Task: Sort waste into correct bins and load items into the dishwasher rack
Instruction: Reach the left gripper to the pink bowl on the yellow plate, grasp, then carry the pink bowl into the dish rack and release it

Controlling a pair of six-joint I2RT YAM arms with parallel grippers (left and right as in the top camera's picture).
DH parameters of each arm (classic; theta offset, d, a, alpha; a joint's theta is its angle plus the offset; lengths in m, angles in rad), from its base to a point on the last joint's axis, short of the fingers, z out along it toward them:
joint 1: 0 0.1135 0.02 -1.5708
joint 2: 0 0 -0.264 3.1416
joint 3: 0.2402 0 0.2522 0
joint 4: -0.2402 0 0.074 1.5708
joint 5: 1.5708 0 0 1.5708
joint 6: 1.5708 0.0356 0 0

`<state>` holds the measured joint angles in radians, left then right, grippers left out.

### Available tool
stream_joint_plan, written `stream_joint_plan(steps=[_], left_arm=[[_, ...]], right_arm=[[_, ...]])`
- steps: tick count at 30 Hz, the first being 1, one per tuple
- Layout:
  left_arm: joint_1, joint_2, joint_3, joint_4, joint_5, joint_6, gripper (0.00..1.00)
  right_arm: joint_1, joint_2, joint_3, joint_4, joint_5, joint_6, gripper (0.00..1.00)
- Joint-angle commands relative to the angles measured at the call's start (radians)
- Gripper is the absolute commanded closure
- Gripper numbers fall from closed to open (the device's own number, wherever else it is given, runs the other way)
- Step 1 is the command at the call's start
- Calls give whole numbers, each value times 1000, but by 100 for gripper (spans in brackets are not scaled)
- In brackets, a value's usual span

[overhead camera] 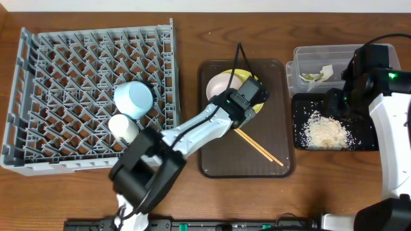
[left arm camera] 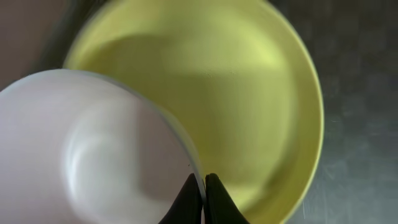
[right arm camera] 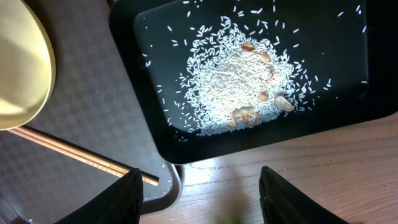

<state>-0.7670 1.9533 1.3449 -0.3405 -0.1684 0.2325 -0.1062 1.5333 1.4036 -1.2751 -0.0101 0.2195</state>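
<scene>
Overhead showed blue bowl point(overhead camera: 133, 99) and cup point(overhead camera: 123, 126) in rack point(overhead camera: 38, 147), wrapper point(overhead camera: 314, 76) and rice point(overhead camera: 324, 131) binned. I read left gripper point(left arm camera: 202, 196) pinching white bowl point(left arm camera: 93, 155), right gripper point(right arm camera: 199, 193) spread; plate point(overhead camera: 259, 104), chopsticks point(overhead camera: 260, 147) lay unloaded on brown tray point(overhead camera: 218, 160).

White links point(overhead camera: 199, 128), black joints point(overhead camera: 144, 170), black left claw point(left arm camera: 201, 190)

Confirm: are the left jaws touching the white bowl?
Touching. The left wrist view shows the left gripper pinching the white bowl at its rim, which runs straight in between the jaws, above the yellow plate.
</scene>
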Motion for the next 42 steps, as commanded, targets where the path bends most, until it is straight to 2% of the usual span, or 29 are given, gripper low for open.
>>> stream_joint_plan(steps=[1,4,6,10,15,18,22,25,27,30,35,42], left_arm=[[27,-132,19,-11,-27,-21,94],[69,-218,19,-26,-6,-69,94],[120,-276,19,-37,85,-71,94],[271,-372,19,-43,353,-74,94],[542,-413,29,-29,813,-121,94],[693,-394,29,28,1045,-214,94],[875,-341,29,256,1267,-467,94],[961,-282,29,454,1325,-719,94],[991,-232,29,550,1352,-843,94],[1014,-160,29,597,1355,-997,94],[1019,-64,29,596,1389,-1041,94],[1023,13,28,581,1394,-1042,94]], right_arm=[[-4,0,3,-2,6,-13,42],[-4,0,3,-1,6,-15,43],[-4,0,3,-1,6,-15,43],[-4,0,3,0,6,-15,43],[-4,0,3,0,6,-19,42],[-4,0,3,0,5,-19,43],[-4,0,3,0,5,-18,43],[-4,0,3,0,5,-18,43],[-4,0,3,0,-3,-18,43],[-4,0,3,1,-10,-18,43],[-4,0,3,1,-9,-19,43],[-4,0,3,7,-9,-19,43]])
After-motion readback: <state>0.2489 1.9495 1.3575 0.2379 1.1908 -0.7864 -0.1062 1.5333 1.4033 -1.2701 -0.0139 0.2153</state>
